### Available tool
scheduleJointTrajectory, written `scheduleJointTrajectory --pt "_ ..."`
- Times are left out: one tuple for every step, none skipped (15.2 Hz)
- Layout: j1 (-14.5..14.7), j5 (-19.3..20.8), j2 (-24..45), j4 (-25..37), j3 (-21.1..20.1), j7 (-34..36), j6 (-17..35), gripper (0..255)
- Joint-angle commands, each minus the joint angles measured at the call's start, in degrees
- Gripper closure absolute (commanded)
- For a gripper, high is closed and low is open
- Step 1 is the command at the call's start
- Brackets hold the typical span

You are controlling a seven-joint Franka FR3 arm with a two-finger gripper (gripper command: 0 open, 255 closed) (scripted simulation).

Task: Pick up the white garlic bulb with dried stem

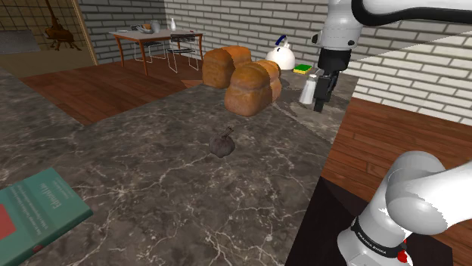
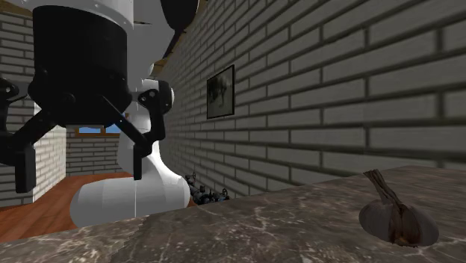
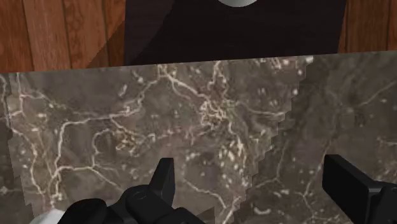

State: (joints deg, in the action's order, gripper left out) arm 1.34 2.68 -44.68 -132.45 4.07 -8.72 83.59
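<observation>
The tool (image 1: 322,100) hangs high above the marble table (image 1: 136,174), its two fingers wide apart and empty, likely ready to grab, while the dark-looking garlic bulb (image 1: 222,143) lies alone mid-table, well apart from it.

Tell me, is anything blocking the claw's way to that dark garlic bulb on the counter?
Nothing visible does. The open gripper hangs above the counter, and bare stone lies between it and the garlic bulb. The bread loaves and a white shaker stand off to the side.
</observation>
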Motion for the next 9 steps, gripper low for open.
scheduleJointTrajectory --pt "0.0 0.0 0.0 0.0 0.0 0.0 0.0 0" --pt "0.47 -1.16 0.8 0.49 -0.94 1.16 0.27 0" --pt "0.93 -2.3 1.65 1.04 -1.86 2.31 0.55 0" --pt "1.39 -3.41 2.54 1.64 -2.77 3.45 0.85 0" --pt "1.83 -4.49 3.48 2.3 -3.67 4.58 1.16 0" --pt "2.27 -5.53 4.46 3.01 -4.55 5.7 1.48 0" --pt "2.69 -6.55 5.48 3.78 -5.43 6.8 1.81 0" --pt "3.09 -7.53 6.54 4.61 -6.3 7.88 2.14 0" --pt "3.48 -8.47 7.64 5.49 -7.15 8.96 2.48 0"
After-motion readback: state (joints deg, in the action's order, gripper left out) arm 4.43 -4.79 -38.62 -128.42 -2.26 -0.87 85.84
